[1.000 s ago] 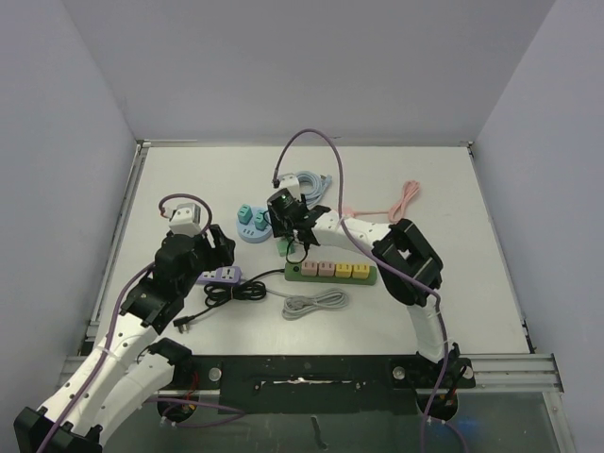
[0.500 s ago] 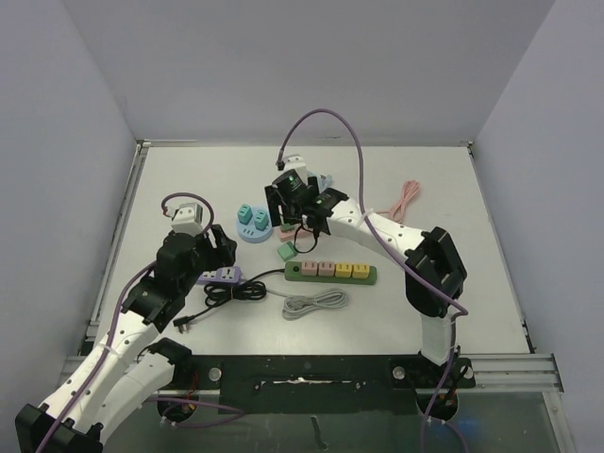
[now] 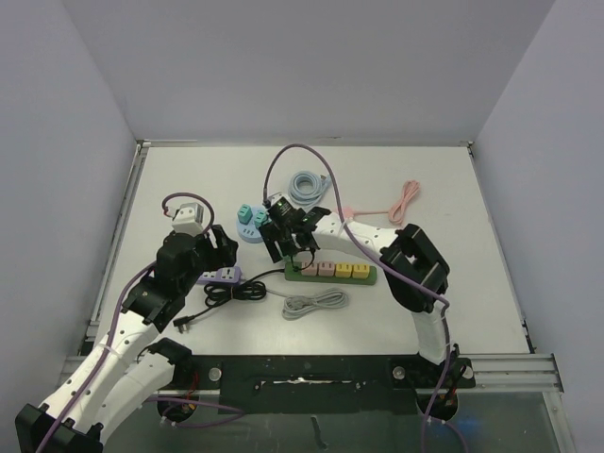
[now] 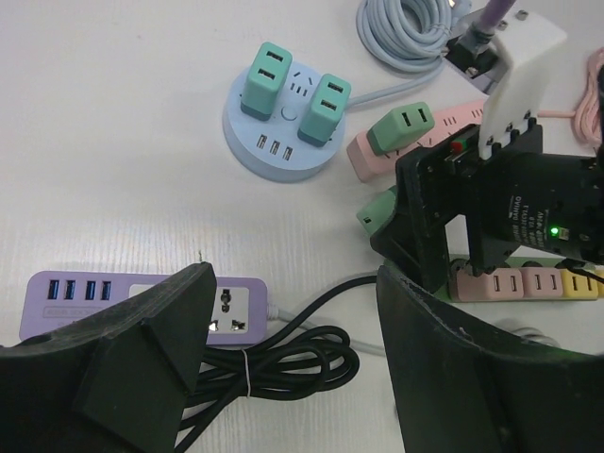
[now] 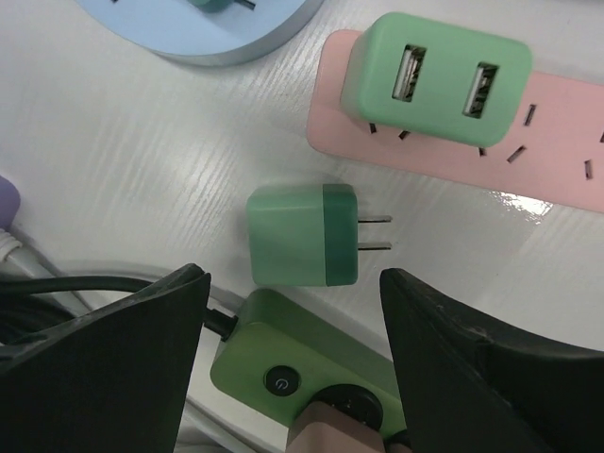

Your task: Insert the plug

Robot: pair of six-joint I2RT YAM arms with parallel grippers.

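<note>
The plug (image 5: 302,247) is a small green charger lying loose on its side on the table, with its two prongs pointing right. It lies just beyond the end of the green power strip (image 5: 283,363) (image 3: 332,272). My right gripper (image 5: 294,321) (image 3: 281,247) hangs open over that end of the strip, its fingers either side and nothing between them. In the left wrist view the plug (image 4: 377,209) peeks out from behind that gripper. My left gripper (image 4: 293,311) (image 3: 215,247) is open and empty above a purple power strip (image 4: 132,302) and a tied black cord (image 4: 274,363).
A pink power strip (image 5: 566,132) carries a green USB charger (image 5: 436,80) just beyond the plug. A round blue socket hub (image 4: 283,123) (image 3: 250,226) holds two teal chargers. Coiled cables lie about: grey (image 3: 314,303), light blue (image 3: 307,184), pink (image 3: 406,200).
My right gripper opened and left the green plug on the table, rose toward the back, then came down again over it. The left arm has not moved.
</note>
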